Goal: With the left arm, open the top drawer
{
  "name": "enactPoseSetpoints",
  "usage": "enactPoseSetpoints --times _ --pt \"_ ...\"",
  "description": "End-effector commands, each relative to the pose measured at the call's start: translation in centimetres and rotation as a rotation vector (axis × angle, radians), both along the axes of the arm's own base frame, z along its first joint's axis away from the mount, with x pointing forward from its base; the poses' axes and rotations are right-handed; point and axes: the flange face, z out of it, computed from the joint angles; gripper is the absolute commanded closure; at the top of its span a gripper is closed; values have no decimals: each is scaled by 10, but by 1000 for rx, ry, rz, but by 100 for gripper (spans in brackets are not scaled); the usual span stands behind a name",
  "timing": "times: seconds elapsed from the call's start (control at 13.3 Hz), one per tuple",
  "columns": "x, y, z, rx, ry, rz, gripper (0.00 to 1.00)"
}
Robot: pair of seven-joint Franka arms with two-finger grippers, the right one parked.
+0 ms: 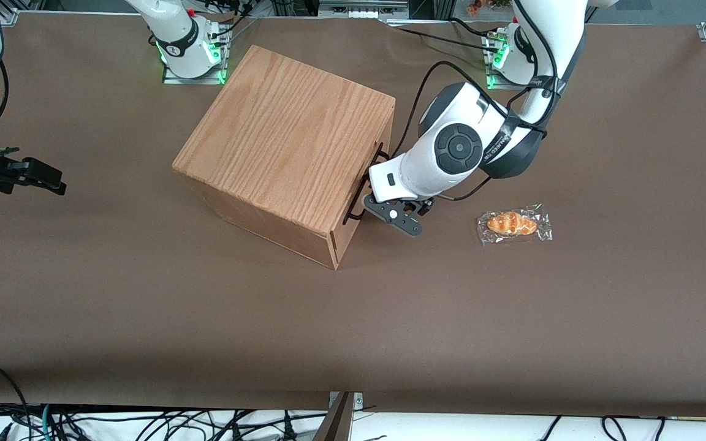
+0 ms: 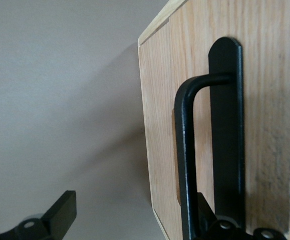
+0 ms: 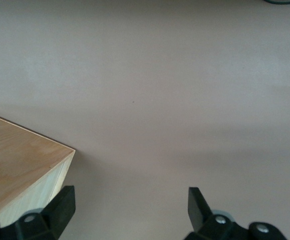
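Bread: wrapped roll lies low on the desk, right of centre of the front frame.
Gripper: left arm puts its gripper at the box's front, mid-frame.
Jaws: spread, straddling the black handle; one finger stands clear.
Top drawer: top drawer sits shut, flush with the box.

wooden drawer box: 1 | black wire handle: 1 | wrapped bread roll: 1 | hand: 0
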Motion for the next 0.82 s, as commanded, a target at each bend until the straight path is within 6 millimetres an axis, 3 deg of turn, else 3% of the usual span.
enactPoseSetpoints --times 0.0,0.53,0.75 --pt "4 8 -11 78 -46 -44 0" --pt "28 48 -12 136 -78 -64 0" --pt "40 74 -8 135 -78 -73 0"
